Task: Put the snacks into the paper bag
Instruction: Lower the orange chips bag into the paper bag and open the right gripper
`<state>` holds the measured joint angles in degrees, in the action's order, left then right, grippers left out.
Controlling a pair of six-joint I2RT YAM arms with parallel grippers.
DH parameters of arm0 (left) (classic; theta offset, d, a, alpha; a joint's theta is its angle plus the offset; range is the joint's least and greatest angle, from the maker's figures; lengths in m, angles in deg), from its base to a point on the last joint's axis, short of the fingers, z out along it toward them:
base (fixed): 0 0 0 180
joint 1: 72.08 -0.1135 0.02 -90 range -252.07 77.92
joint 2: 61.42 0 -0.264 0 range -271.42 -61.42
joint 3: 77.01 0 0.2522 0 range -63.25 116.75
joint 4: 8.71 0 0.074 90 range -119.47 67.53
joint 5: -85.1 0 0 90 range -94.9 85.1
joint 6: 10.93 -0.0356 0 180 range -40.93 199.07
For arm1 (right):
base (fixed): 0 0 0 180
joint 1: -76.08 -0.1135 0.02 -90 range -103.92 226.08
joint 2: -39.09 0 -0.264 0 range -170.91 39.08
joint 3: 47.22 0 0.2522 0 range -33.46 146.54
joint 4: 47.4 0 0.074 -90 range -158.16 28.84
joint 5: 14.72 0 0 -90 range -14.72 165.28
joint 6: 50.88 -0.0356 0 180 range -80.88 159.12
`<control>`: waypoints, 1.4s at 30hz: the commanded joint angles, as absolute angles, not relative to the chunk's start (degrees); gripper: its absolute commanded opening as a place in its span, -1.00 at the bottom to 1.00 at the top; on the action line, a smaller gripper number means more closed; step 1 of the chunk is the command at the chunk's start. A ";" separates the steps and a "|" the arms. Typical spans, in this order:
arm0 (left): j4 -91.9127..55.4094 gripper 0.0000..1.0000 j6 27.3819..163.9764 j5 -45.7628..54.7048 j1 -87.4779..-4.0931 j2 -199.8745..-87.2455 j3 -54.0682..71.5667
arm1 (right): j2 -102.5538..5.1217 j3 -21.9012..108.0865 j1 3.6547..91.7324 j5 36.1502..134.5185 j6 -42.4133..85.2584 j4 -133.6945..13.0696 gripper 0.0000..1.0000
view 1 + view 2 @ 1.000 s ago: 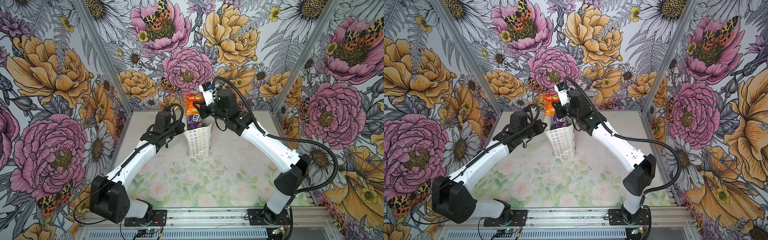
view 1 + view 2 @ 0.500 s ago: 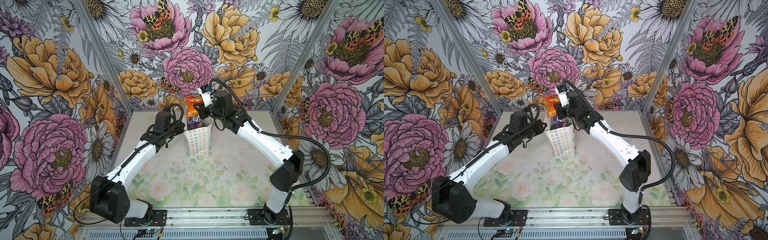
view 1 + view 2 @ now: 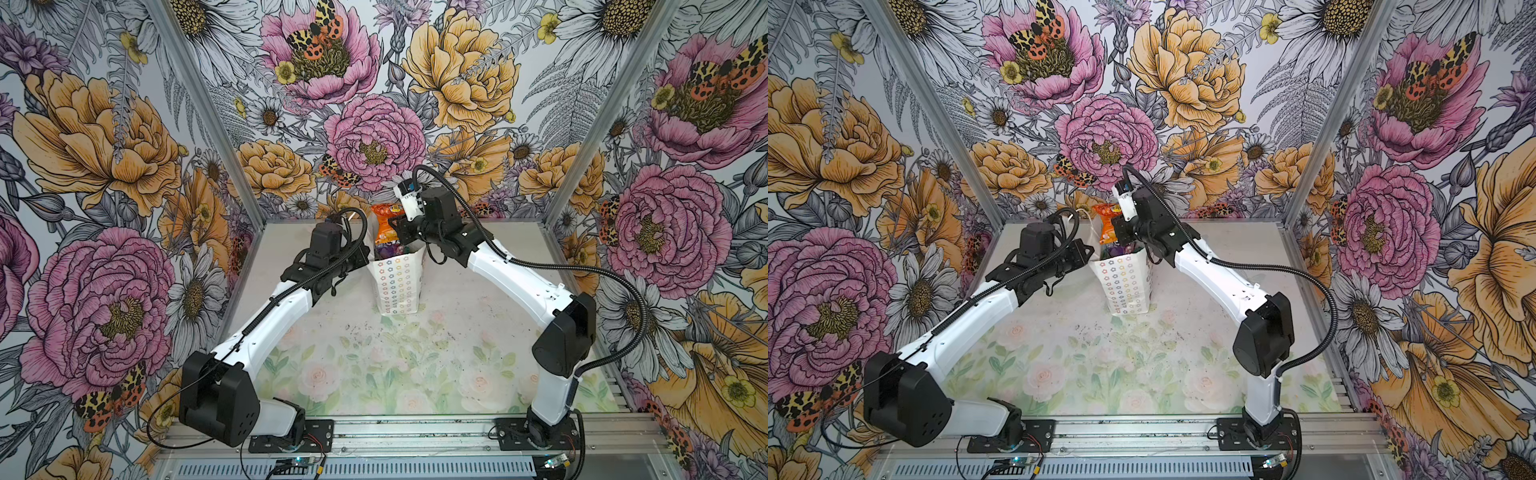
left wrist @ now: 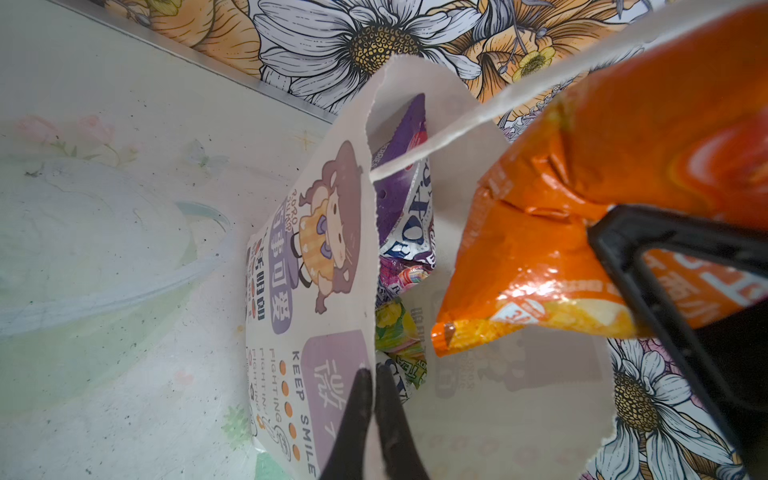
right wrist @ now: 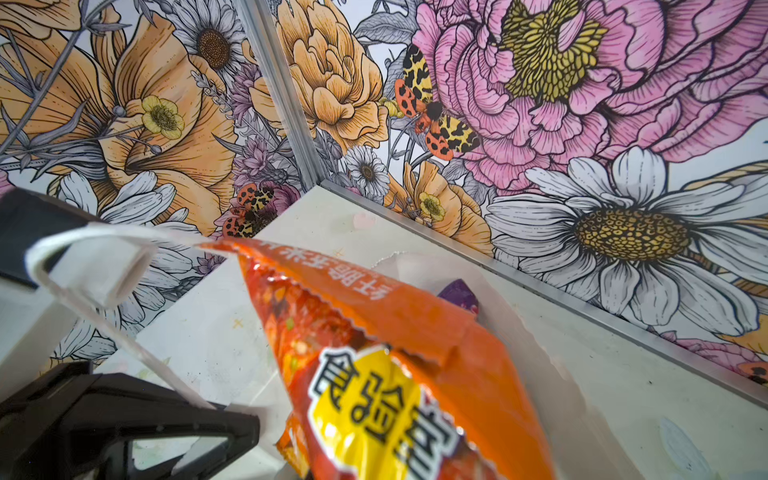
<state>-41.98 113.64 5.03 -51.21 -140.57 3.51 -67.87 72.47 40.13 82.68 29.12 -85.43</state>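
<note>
In both top views your right gripper (image 3: 397, 233) clamps the orange chip packet (image 3: 383, 222) upright over the paper bag (image 3: 399, 286), its lower end in the mouth. In the left wrist view, your left gripper (image 4: 376, 376) pinches the bag's printed wall, and a purple FOX'S packet (image 4: 405, 199) lies inside. In the right wrist view, the orange chip packet fills the foreground above the bag.

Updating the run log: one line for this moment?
left gripper: shut on paper bag rim | right gripper: shut on orange chip packet above bag mouth | inside: purple FOX'S packet | packet not released
</note>
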 commanded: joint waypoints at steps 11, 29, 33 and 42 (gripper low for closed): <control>-40.67 -1.00 113.35 3.60 -51.40 -138.85 4.18 | -64.58 67.30 39.35 84.28 24.49 -90.59 -1.00; -39.87 -0.72 113.95 3.27 -51.51 -138.68 3.80 | -62.63 67.40 38.28 84.53 20.82 -95.35 -0.57; -39.87 -0.53 113.97 3.17 -51.49 -138.19 3.42 | -62.30 67.59 38.28 84.17 21.10 -95.35 -0.29; -39.95 -0.22 113.97 2.68 -51.42 -136.48 2.91 | -61.56 69.74 38.28 83.53 22.41 -95.35 0.19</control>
